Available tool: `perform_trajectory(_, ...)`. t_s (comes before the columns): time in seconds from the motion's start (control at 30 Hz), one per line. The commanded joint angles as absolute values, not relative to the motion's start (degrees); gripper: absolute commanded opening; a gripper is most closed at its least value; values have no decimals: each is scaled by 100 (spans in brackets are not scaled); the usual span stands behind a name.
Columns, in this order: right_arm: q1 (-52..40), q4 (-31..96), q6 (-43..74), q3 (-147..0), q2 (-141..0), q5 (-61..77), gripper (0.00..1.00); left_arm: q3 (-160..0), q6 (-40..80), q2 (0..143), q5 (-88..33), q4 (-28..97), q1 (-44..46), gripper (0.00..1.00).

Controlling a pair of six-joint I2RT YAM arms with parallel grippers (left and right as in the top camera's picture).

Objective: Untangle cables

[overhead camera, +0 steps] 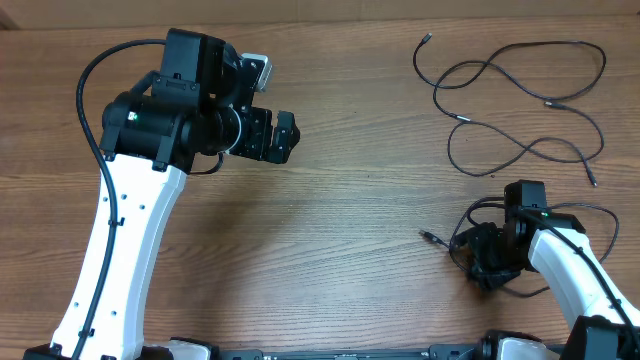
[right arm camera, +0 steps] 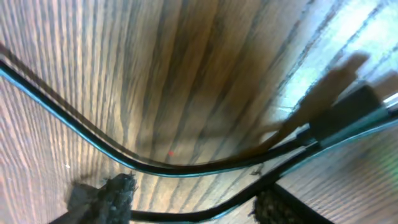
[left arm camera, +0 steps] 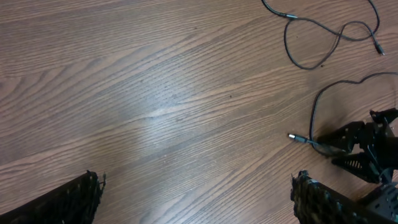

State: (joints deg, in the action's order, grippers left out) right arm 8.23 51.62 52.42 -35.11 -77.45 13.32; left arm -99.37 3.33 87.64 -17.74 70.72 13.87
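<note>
Several thin black cables (overhead camera: 520,100) lie in loose, overlapping loops at the back right of the table; the left wrist view shows part of them (left arm camera: 317,37). Another cable runs under my right gripper (overhead camera: 478,258), its metal-tipped plug (overhead camera: 428,237) pointing left on the wood. Close up, two strands (right arm camera: 155,167) cross the right wrist view. One strand (right arm camera: 249,196) passes between the fingertips (right arm camera: 102,196) of my right gripper (right arm camera: 193,202), whose jaws stand apart, not pinching it. My left gripper (overhead camera: 285,137) hovers wide open over bare wood at the back left, empty (left arm camera: 196,199).
The wooden table (overhead camera: 330,230) stretches between the two arms. The left arm's thick black wiring (overhead camera: 90,110) arcs beside its white link. From the left wrist, the right gripper (left arm camera: 367,146) and the plug (left arm camera: 297,138) show at the right edge.
</note>
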Motion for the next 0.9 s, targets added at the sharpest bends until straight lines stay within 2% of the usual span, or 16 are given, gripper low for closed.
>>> perform_trajectory(0.0, 832, 5103, 5258, -3472, -7738, 1378, 58, -9937, 432, 8689, -1758, 7067, 1389, 100)
perform_trajectory(0.37, 832, 4801, 5253, -3472, -7738, 1415, 33, -9937, 432, 8689, -1758, 7070, 1389, 99)
perform_trajectory(0.87, 832, 4219, 5260, -3472, -7738, 2185, 33, -9937, 432, 8689, -1758, 7067, 1389, 99)
